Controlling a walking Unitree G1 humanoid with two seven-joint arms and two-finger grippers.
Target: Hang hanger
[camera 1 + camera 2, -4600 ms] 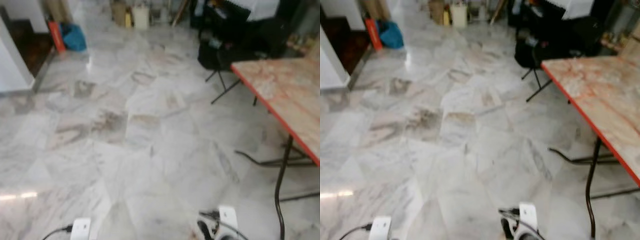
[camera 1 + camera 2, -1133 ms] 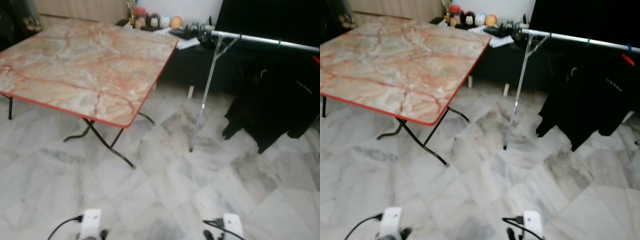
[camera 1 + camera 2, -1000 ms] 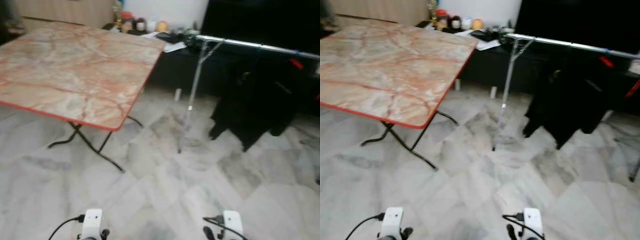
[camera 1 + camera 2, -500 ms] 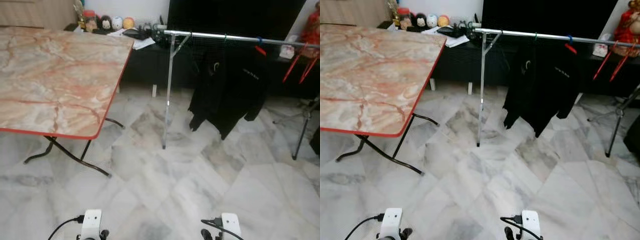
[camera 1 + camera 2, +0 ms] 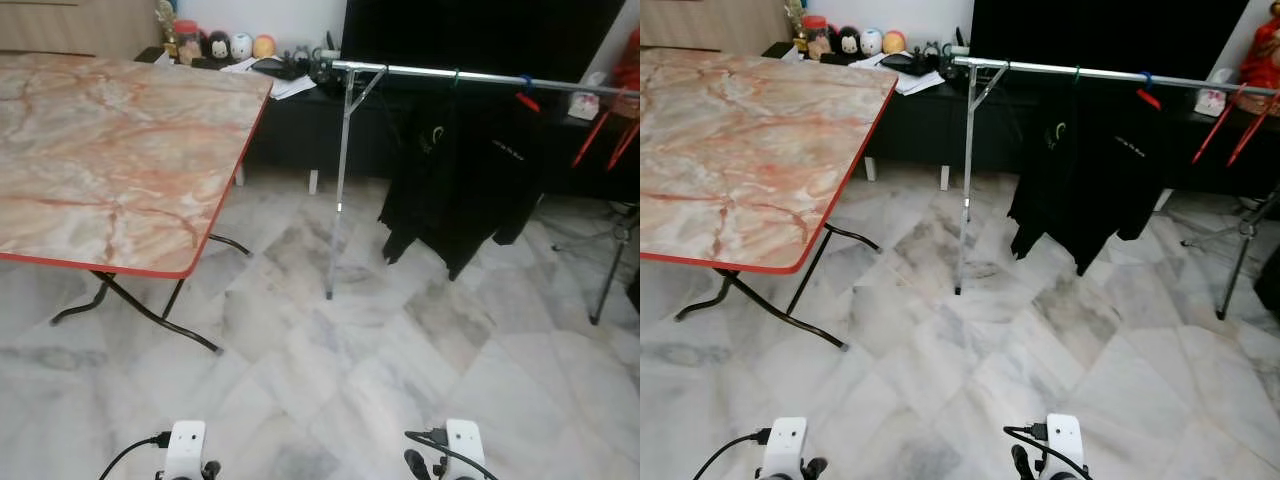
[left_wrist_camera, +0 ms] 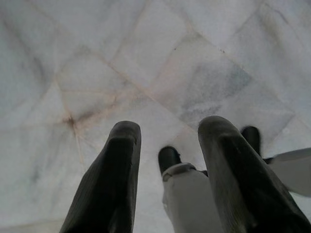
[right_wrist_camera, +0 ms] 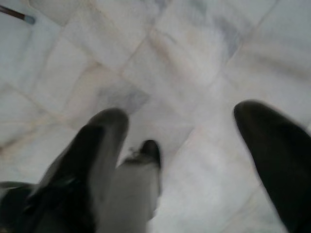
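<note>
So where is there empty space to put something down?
The marble-patterned folding table is bare across nearly its whole top. The marble floor is open between the table's legs and the clothes rail. The rail's near end, beside its upright pole, is bare. It gets crowded further along, where black garments and red hangers hang, and on the dark cabinet behind.

You stand on a floor (image 5: 400, 360) of polished marble tiles, white with grey veining, smooth and faintly glossy. The folding table (image 5: 110, 150) has a marble-patterned top (pink and cream, satin finish) with a red edge band and thin black metal legs. The clothes rail (image 5: 470, 76) is bright, shiny metal tubing. The garments (image 5: 460, 170) hung on it are matt black cloth. The left gripper (image 6: 167, 133) and right gripper (image 7: 184, 121) have smooth, dull black fingers, spread apart.
</note>
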